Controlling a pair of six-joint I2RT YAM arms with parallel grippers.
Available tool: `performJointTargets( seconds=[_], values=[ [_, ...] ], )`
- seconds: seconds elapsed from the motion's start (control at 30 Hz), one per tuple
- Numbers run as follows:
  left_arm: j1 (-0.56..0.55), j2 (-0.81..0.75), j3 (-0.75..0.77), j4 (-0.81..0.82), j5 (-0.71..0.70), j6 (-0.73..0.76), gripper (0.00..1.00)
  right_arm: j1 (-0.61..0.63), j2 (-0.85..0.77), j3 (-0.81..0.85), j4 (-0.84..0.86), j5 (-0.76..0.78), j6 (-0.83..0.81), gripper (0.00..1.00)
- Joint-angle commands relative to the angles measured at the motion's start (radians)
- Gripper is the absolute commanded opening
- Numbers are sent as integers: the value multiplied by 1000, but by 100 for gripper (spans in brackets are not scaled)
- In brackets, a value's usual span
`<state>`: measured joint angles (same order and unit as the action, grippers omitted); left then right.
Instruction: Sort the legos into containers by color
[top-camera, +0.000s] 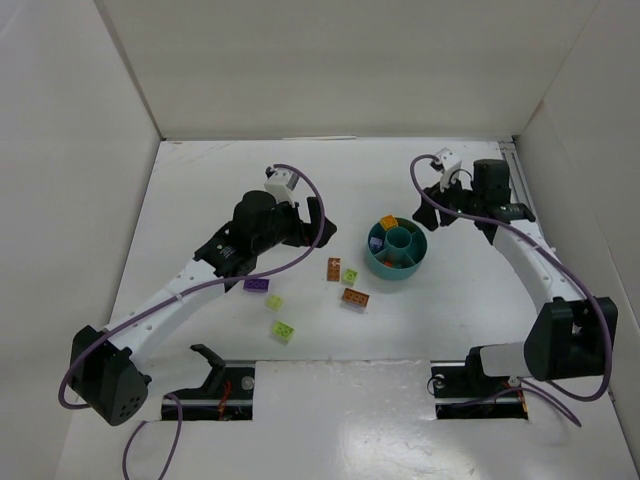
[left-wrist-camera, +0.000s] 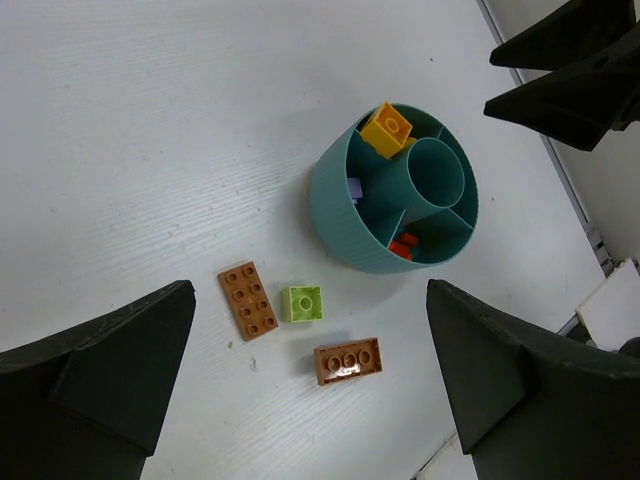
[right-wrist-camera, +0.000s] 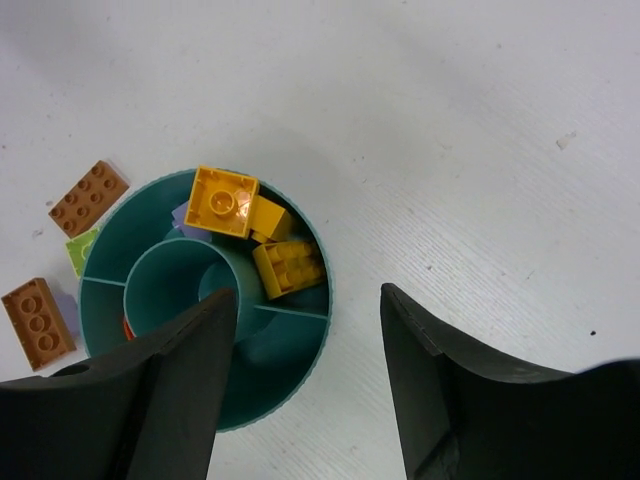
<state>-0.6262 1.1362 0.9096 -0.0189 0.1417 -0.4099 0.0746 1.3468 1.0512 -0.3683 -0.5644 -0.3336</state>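
The teal bowl stands right of centre, its containers set round a central cup. One holds yellow legos, with a yellow-orange one leaning on the rim. A purple lego and a red-orange one lie in other compartments. Left of the bowl lie two brown legos and a lime one. My left gripper hangs open above these three. My right gripper is open and empty over the bowl's right rim.
Further left on the table lie a purple lego, a pale lime one and a lime one. White walls close in the back and both sides. The right gripper's black fingers show beyond the bowl in the left wrist view.
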Motion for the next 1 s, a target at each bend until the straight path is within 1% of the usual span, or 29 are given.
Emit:
performJointTargets(
  seconds=[0.0, 0.07, 0.23, 0.33, 0.47, 0.53, 0.73, 0.97],
  values=[
    [5, -7, 14, 13, 16, -12, 100, 52, -18, 58, -18, 59, -1, 65],
    [5, -18, 5, 13, 16, -23, 100, 97, -3, 98, -27, 110, -1, 65],
    [5, -39, -31, 22, 16, -46, 100, 206, 64, 158, 18, 121, 31, 65],
    [5, -59, -51, 22, 16, -55, 100, 260, 127, 202, 31, 187, 54, 65],
    [5, -95, -70, 11, -7, -55, 100, 301, 204, 242, 31, 230, 87, 60],
    [5, -104, -71, -3, -19, -55, 100, 301, 235, 253, 40, 257, 87, 60],
    [5, -124, -89, -21, -51, -55, 100, 321, 291, 263, 29, 314, 117, 54],
    [5, -124, -89, -30, -62, -55, 100, 321, 256, 219, 19, 368, 117, 53]
  ],
)
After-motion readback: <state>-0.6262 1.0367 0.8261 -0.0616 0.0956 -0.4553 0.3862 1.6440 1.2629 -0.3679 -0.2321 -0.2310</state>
